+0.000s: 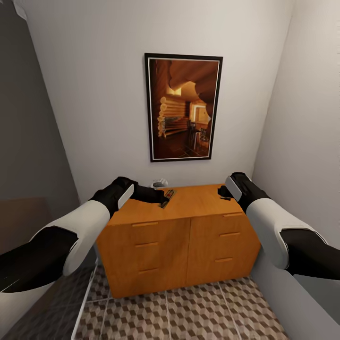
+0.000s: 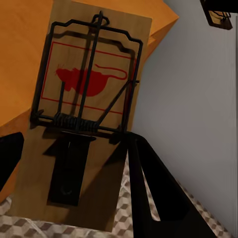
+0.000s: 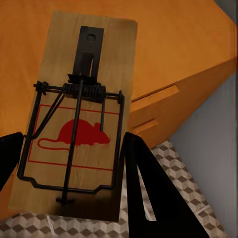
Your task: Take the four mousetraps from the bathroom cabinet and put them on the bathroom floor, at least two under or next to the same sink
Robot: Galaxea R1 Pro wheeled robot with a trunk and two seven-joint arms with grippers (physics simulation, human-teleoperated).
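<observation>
Mousetraps sit in both grippers: the left gripper (image 1: 159, 197) clamps its black fingers (image 2: 153, 193) on a flat brown wooden mousetrap (image 2: 89, 94) with a dark wire spring and a red mouse print, held just above the top of the cabinet near its back left part, where the head view shows it as a thin dark-edged board (image 1: 167, 197). The right gripper (image 1: 223, 194) likewise grips a second wooden mousetrap (image 3: 79, 129) of the same make between its black fingers (image 3: 148, 188), over the right end of the cabinet top.

Below both hands stands the wide low orange-brown wooden cabinet (image 1: 179, 245), its drawers with slim bar handles shut. It fills an alcove between white walls, with a small pale object (image 1: 159, 182) at the back of its top that is too small to make out. Above it hangs a dark-framed picture (image 1: 183, 107) of a log interior. In front of the cabinet lies the bathroom floor (image 1: 189, 311) of brown, beige and white cube-pattern tiles.
</observation>
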